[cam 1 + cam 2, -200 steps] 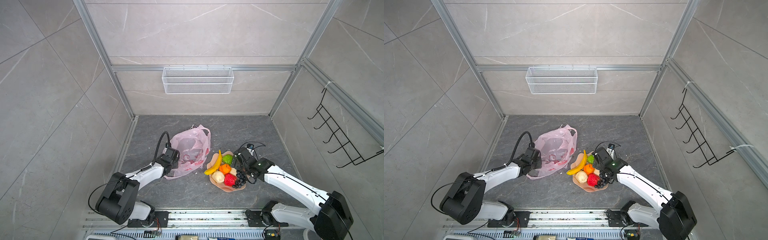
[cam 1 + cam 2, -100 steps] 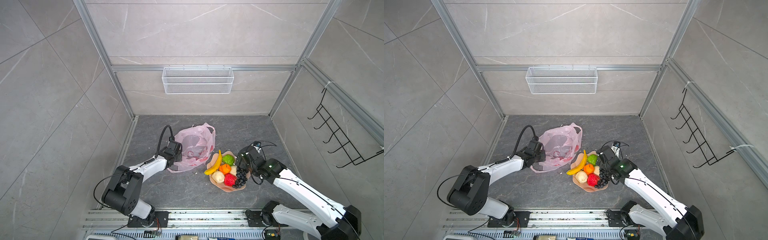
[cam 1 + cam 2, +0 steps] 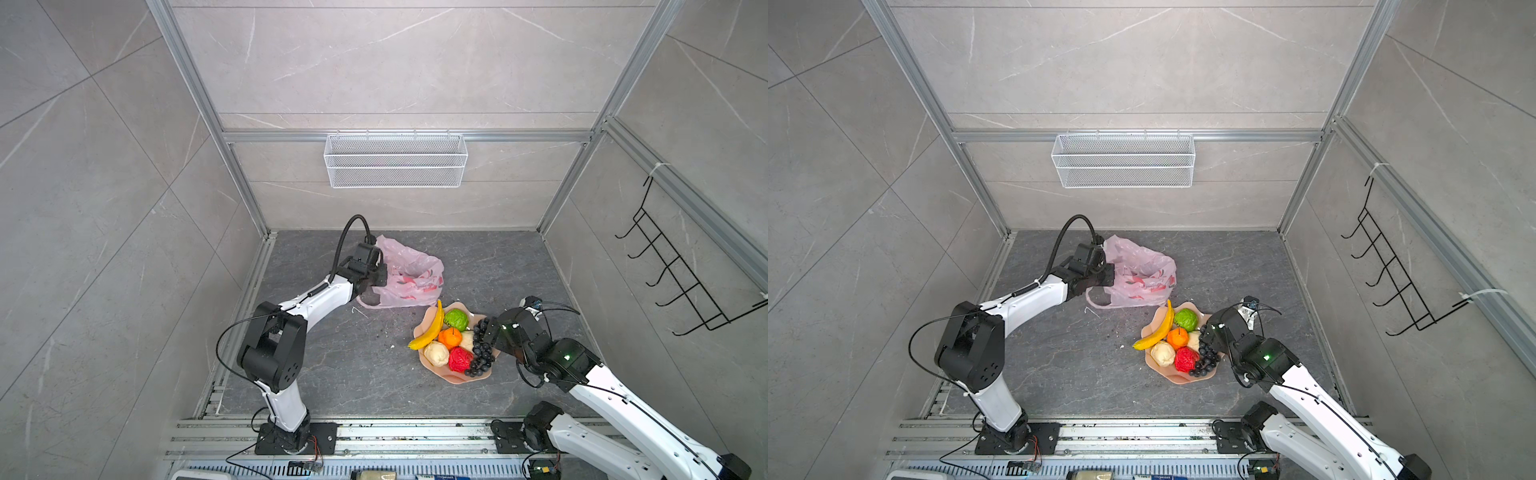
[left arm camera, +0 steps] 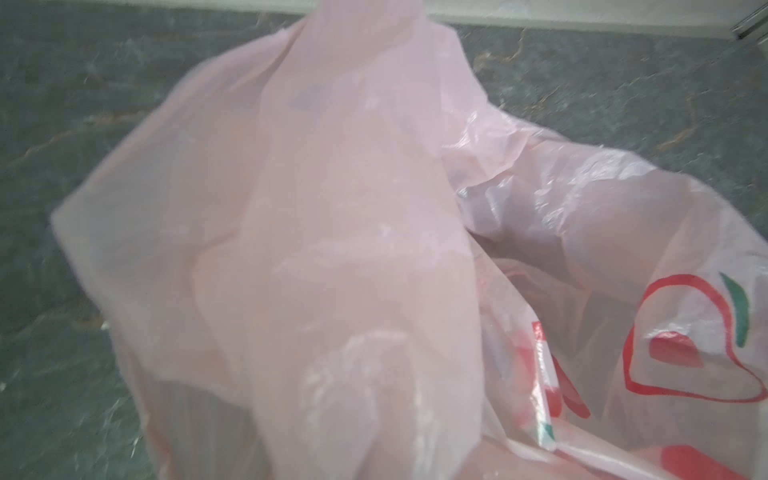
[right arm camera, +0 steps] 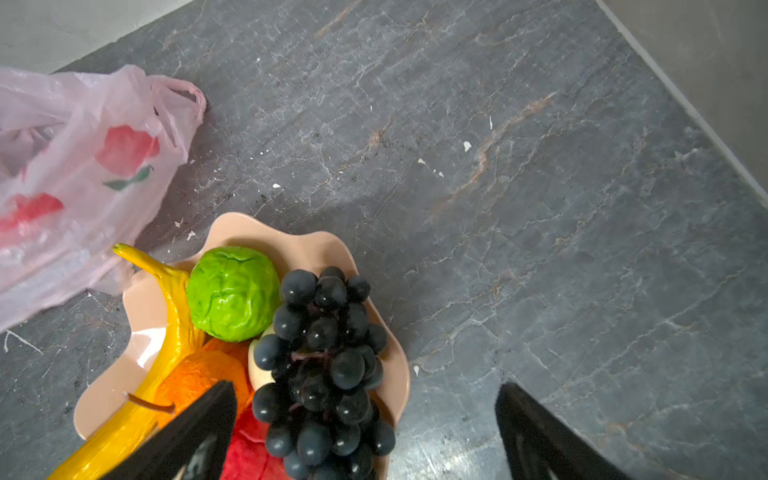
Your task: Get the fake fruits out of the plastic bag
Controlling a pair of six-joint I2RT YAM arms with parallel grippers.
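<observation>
Your left gripper (image 3: pixel 380 272) is clamped on an edge of the plastic bag (image 3: pixel 411 272). Your right gripper (image 3: pixel 487 332) stands wide open and holds nothing. The fake fruits (image 3: pixel 451 338) lie heaped on the plate (image 3: pixel 453 377) just ahead of its jaws.

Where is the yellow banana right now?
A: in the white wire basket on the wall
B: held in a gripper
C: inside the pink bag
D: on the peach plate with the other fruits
D: the banana lies on the plate next to the green fruit, outside the plastic bag.
</observation>
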